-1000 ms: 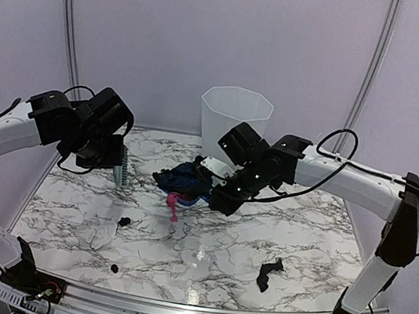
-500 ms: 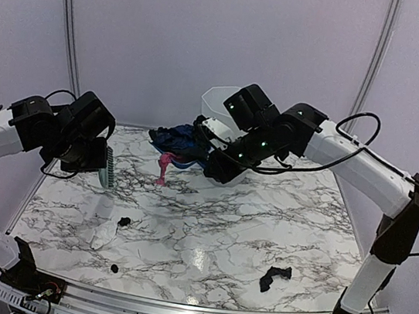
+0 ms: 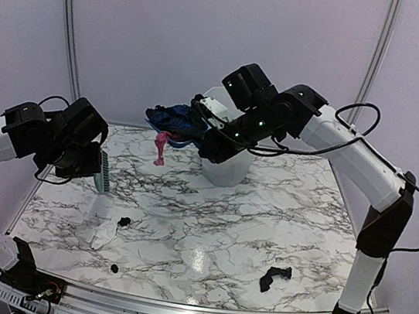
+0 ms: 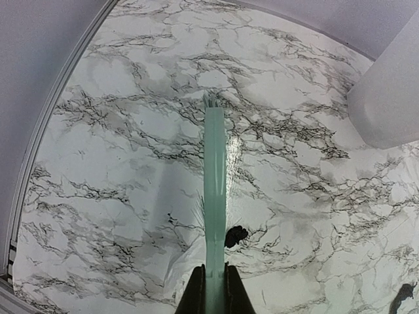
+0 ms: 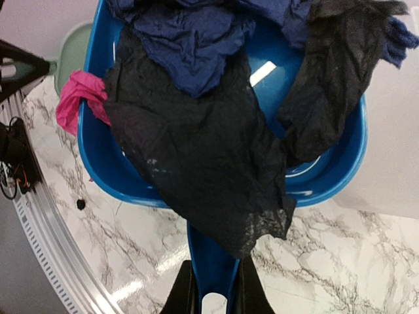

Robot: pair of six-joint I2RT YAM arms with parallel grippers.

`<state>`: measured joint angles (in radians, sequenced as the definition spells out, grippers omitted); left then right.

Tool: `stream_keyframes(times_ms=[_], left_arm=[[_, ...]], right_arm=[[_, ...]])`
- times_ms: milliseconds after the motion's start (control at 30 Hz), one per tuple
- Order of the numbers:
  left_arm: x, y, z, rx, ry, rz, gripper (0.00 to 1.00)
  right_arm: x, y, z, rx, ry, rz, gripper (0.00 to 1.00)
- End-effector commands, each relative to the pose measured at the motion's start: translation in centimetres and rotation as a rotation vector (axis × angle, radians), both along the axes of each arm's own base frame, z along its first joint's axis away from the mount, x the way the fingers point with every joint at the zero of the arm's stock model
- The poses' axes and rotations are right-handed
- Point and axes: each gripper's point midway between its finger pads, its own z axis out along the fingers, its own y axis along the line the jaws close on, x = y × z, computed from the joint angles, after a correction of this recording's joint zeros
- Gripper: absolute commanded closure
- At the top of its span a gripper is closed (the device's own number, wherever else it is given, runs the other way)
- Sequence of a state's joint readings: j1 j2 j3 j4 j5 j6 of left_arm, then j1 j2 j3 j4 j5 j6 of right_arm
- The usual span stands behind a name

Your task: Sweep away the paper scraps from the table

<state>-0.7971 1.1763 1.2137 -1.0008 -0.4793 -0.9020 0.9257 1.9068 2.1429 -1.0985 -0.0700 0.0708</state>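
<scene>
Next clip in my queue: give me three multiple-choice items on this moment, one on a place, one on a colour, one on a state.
1. Where is the dustpan?
A. held in the air next to the white bin
B. inside that bin
C. lying on the floor

2. What colour is the scrap hanging off the dustpan's edge?
A. pink
B. yellow
C. green

3. What is the left hand doing?
A. open and empty
B. shut on the brush
C. shut on a paper cup

Answers:
1 A: the right hand grips its handle, with the pan lifted above the table.
2 A: a pink strip dangles from the pan in the top view.
3 B: the left wrist view shows the pale green brush clamped between its fingers.
</scene>
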Motion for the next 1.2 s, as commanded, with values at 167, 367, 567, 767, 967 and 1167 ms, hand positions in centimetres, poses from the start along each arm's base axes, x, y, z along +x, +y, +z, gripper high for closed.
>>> stream_keyframes(times_ms=[167, 367, 567, 767, 967, 1167], left_arm=[[-0.5, 0.6, -0.3, -0.006, 0.013, 0.021, 1.00], [-0.6, 0.6, -0.8, 0.001, 0.027, 0.019, 1.00], [-0.5, 0.4, -1.0, 0.001, 0.035, 0.017, 1.00], [-0.5, 0.5, -1.0, 0.008, 0.035, 0.017, 1.00], [-0.4, 0.4, -1.2, 0.014, 0.039, 0.016, 1.00], [0.2, 0.1, -0.9, 0.035, 0.032, 0.009, 1.00]], right_arm=[[3.2, -0.8, 3.6, 0.102, -0.021, -0.051, 1.00], [5.9, -1.6, 5.6, 0.204, -0.010, -0.086, 1.00], [8.7, -2.9, 6.5, 0.310, 0.046, -0.127, 1.00], [10.8, -3.8, 6.5, 0.392, 0.104, -0.133, 1.00], [12.5, -4.8, 7.2, 0.504, 0.184, -0.165, 1.00], [12.7, -4.7, 8.0, 0.614, 0.282, -0.137, 1.00]])
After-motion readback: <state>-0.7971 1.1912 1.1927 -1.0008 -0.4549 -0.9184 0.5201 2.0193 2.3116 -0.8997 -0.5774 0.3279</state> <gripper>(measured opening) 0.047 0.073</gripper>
